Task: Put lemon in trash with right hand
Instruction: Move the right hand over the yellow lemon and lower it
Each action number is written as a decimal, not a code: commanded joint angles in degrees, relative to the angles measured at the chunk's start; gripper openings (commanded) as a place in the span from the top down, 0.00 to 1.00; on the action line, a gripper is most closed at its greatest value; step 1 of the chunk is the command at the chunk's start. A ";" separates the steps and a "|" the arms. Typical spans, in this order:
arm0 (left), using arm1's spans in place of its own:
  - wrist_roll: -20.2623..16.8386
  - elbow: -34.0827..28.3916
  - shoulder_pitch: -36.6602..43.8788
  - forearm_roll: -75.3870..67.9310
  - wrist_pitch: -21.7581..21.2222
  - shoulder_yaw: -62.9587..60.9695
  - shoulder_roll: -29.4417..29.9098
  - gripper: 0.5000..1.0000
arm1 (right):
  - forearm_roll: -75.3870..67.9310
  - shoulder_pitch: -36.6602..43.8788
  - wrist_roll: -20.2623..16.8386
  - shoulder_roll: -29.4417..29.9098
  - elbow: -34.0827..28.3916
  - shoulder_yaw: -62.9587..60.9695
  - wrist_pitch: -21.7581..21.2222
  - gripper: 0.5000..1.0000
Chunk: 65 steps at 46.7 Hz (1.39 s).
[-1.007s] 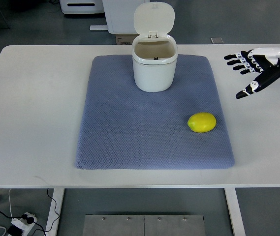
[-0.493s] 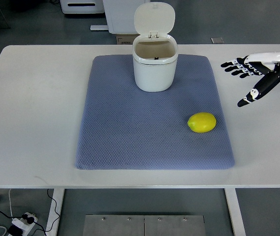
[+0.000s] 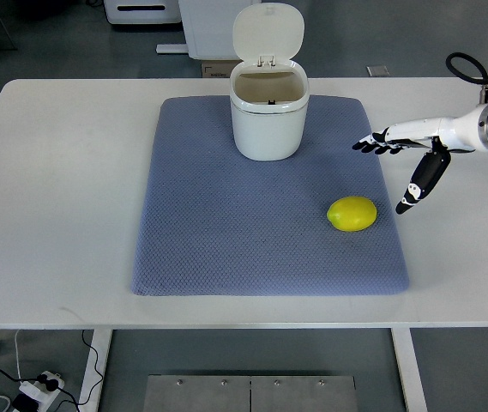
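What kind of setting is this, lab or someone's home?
Most likely a robot lab or test bench: a bare white table with a blue mat, staged props (lemon, small lidded bin), and a power strip on grey flooring.

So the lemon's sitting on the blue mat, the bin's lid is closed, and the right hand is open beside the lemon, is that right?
Not quite: the bin has its lid flipped open, as the top view shows. The rest holds: the lemon lies on the blue mat, and the right hand is open beside it.

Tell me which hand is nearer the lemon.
Right. The right hand hovers open just right of the lemon, not touching it. The left hand is out of view.
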<state>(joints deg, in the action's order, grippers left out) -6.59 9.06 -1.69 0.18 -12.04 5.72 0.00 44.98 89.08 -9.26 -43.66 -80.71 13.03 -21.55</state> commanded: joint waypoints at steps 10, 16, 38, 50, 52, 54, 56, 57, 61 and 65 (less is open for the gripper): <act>0.00 -0.01 0.02 -0.01 0.00 -0.01 0.00 0.00 | 0.19 1.71 -2.25 3.50 0.38 3.40 2.22 0.00; 0.00 0.08 0.02 -0.01 0.00 -0.01 0.00 0.00 | 0.98 2.32 -2.52 5.16 0.38 4.72 2.39 0.01; 0.00 -0.01 0.02 -0.01 0.00 -0.01 0.00 0.00 | 1.95 4.79 -4.45 10.79 2.14 10.79 4.68 0.02; 0.00 -0.01 0.02 -0.01 0.00 -0.01 0.00 0.00 | 1.86 5.84 -4.63 13.34 2.31 13.16 4.68 0.01; 0.00 0.08 0.02 -0.01 0.00 -0.01 0.00 0.00 | 1.78 5.84 -4.54 13.51 2.40 13.16 4.68 0.01; 0.00 0.00 0.02 -0.01 0.00 -0.01 0.00 0.00 | 1.60 5.84 -4.54 13.60 2.40 13.16 4.68 0.01; 0.00 -0.01 0.02 -0.01 0.00 -0.01 0.00 0.00 | 1.51 5.84 -4.54 13.69 2.40 13.16 4.68 0.01; 0.00 -0.01 0.02 -0.01 0.00 -0.01 0.00 0.00 | 1.51 5.84 -4.54 13.87 2.40 13.16 4.68 0.01; 0.00 -0.01 0.02 -0.01 0.00 -0.01 0.00 0.00 | 1.34 5.75 -4.54 14.39 2.49 13.16 4.68 0.01; 0.00 0.08 0.02 -0.01 0.00 -0.01 0.00 0.00 | 1.34 5.49 -4.45 14.57 2.49 13.16 4.68 0.01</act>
<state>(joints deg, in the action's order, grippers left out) -6.59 9.06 -1.67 0.18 -12.04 5.71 0.00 46.31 94.81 -13.79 -29.27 -78.23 26.19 -16.88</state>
